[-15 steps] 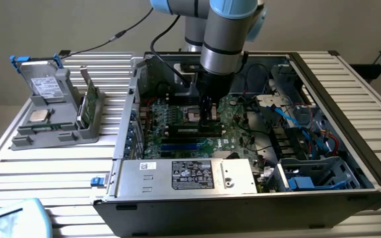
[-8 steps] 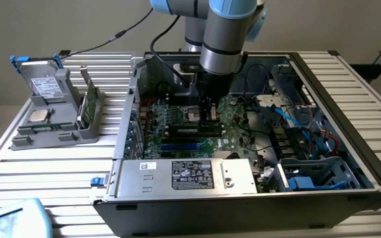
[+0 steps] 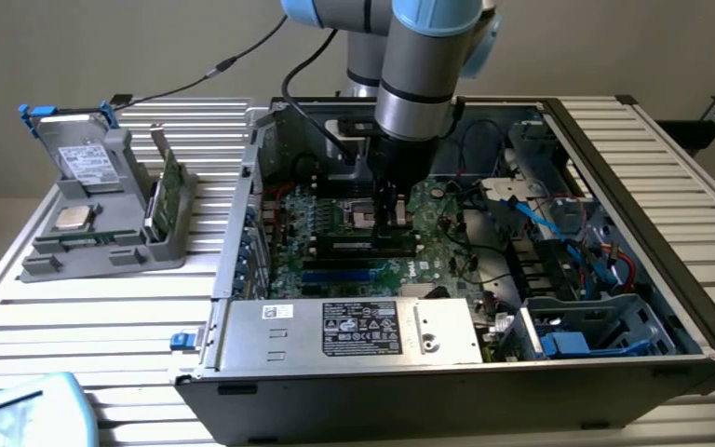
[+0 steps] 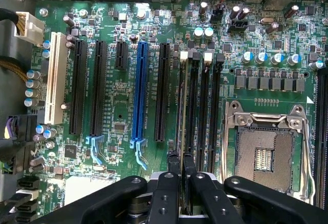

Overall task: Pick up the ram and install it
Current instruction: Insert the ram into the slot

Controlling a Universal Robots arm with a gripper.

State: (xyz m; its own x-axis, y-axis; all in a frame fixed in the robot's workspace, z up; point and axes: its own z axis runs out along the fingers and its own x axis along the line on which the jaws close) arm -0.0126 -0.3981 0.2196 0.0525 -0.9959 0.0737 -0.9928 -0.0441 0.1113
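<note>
In the wrist view the ram (image 4: 182,106) shows edge-on as a thin dark strip running away from my gripper (image 4: 181,158), whose two black fingers are shut on its near end. It lies along the first of several black memory slots (image 4: 192,106), the one with a white latch (image 4: 183,56) at its far end. I cannot tell whether it is seated or just above the slot. In the exterior view my gripper (image 3: 391,223) reaches straight down into the open computer case (image 3: 239,233), low over the green motherboard (image 3: 332,223) and its memory slots.
An open CPU socket (image 4: 266,147) lies beside the memory slots. A blue expansion slot (image 4: 139,90) and black ones lie on the other side. A power supply (image 3: 345,331) and blue cables (image 3: 557,223) crowd the case. A grey holder (image 3: 97,233) with a green card (image 3: 165,191) stands on the table.
</note>
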